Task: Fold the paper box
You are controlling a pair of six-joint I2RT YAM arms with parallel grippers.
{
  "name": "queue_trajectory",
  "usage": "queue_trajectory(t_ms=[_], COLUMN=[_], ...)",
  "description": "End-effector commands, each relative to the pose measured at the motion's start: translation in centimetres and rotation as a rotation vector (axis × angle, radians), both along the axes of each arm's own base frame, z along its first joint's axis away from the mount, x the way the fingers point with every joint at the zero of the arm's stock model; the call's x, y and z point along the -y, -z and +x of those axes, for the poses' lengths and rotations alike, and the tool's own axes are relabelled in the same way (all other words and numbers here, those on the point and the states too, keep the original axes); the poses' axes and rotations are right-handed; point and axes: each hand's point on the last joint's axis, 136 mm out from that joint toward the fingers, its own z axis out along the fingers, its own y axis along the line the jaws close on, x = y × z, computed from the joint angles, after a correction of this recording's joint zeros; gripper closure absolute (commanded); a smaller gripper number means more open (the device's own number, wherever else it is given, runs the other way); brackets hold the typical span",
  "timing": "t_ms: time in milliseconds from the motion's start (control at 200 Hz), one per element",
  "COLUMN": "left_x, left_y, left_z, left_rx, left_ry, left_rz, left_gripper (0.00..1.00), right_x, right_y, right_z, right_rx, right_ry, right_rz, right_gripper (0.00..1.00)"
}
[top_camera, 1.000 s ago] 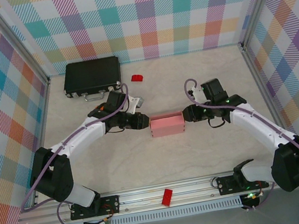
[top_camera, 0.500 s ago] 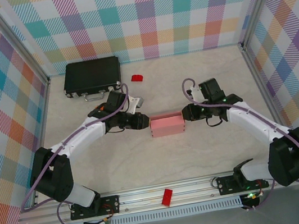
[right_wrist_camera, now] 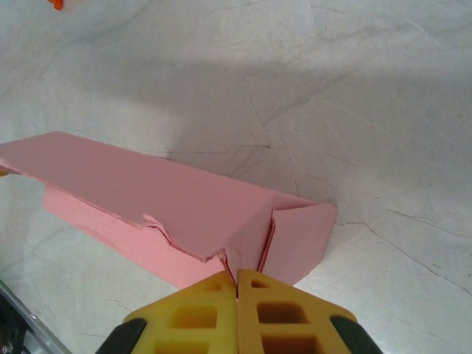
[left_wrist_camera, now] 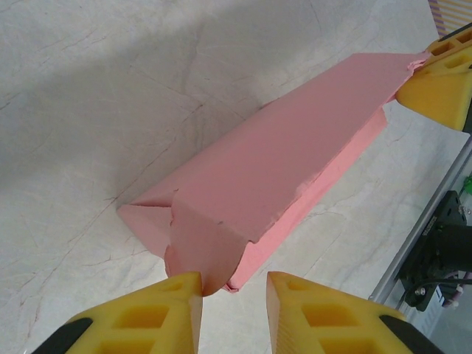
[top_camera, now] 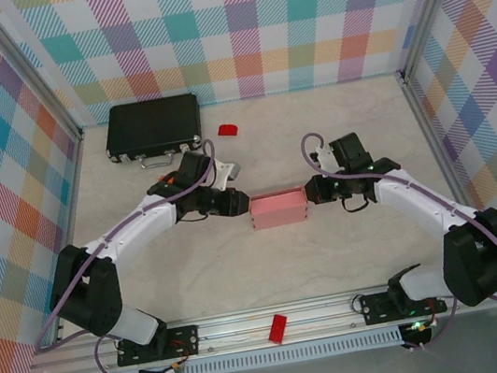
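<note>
The paper box [top_camera: 278,208] is a long pink carton lying flat mid-table, its lid edge torn and ragged [right_wrist_camera: 162,199]. My left gripper [top_camera: 240,203] is at its left end with the jaws open. There the rounded end flap [left_wrist_camera: 203,251] sticks out and brushes the inner face of the left finger [left_wrist_camera: 158,310], while the other finger stands clear. My right gripper [top_camera: 309,194] is at the box's right end. Its yellow fingers are shut together [right_wrist_camera: 237,274] and pinch the tip of the folded end flap [right_wrist_camera: 254,240]. They also appear past the box's far end in the left wrist view [left_wrist_camera: 442,81].
A black hard case [top_camera: 152,126] lies at the back left with a small red block [top_camera: 227,130] beside it. Another red block [top_camera: 277,328] rests on the aluminium rail [top_camera: 344,309] at the near edge. Checked walls enclose three sides.
My right gripper's jaws have closed at the box's right end flap, and that arm has edged slightly left. The left gripper and the box have stayed put.
</note>
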Motion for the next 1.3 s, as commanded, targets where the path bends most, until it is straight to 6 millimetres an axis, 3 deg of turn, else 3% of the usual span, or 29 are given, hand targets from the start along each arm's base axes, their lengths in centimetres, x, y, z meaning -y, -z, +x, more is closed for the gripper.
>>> queue_trajectory(t_ms=[0,285,500,825,1020,1295], left_x=[0.6,-0.1,0.0,0.5,0.9,-0.1], left_y=[-0.7,-1.1,-1.0,-1.2,-1.1,-1.5], left_z=[-0.2,0.2,-0.1,-0.5,-0.6,0.4], left_rx=[0.0,0.04,0.025,0.01,-0.005,0.056], left_ry=[0.023,-0.01,0.0,0.026,0.033,-0.029], left_rz=[-0.008,0.017,0.011,-0.022,-0.033,0.01], left_gripper=[0.71,0.65,0.66,0.69,0.7,0.62], right_x=[0.2,0.3,0.3,0.0,0.0,-0.1], right_y=[1.3,0.3,0.3,0.7,0.8,0.5], right_z=[-0.6,-0.4,0.1,0.3,0.1,0.1], right_rx=[-0.038,-0.005,-0.001,-0.015,-0.021,-0.017], right_ry=[-0.004,-0.001,0.01,0.008,0.006,0.001], right_rz=[-0.015,-0.014,-0.017,-0.009,-0.009,-0.007], right_gripper=[0.91,0.75,0.77,0.9,0.9,0.88])
